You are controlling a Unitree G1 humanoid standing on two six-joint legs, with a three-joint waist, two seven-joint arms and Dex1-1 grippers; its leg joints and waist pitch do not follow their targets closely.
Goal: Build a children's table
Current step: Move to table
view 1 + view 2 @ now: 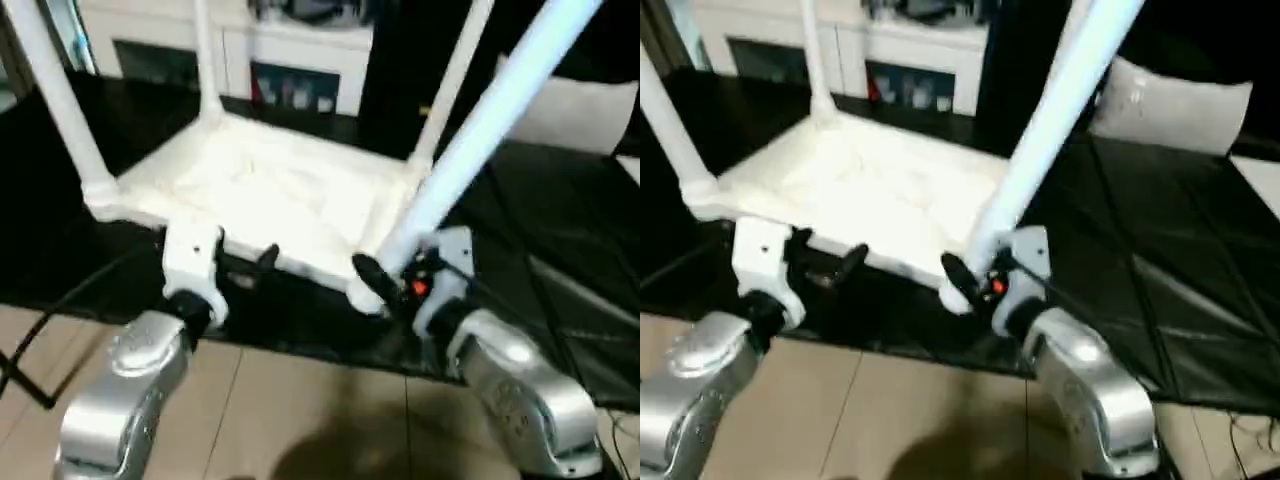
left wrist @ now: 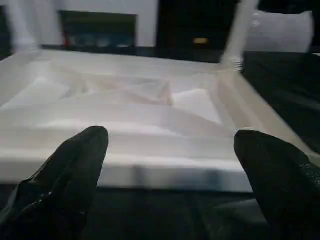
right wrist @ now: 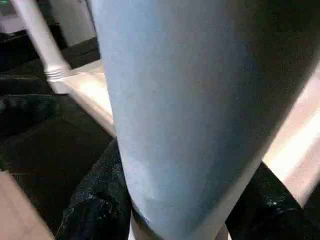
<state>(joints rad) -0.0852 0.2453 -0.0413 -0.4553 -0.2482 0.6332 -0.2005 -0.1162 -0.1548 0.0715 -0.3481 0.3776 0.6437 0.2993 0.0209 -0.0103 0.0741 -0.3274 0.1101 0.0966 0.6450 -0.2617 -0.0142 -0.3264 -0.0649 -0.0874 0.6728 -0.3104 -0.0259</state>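
Upturned table top on dark mat, three legs standing. Right gripper clenched round fourth leg at near right corner, leaning right. Left gripper spread wide, empty, at near edge. Risk: leg skewed, jamming or popping from socket.

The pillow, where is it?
In the head views, the pillow lies at the far right on the black surface, behind the leg the right pincer holds.
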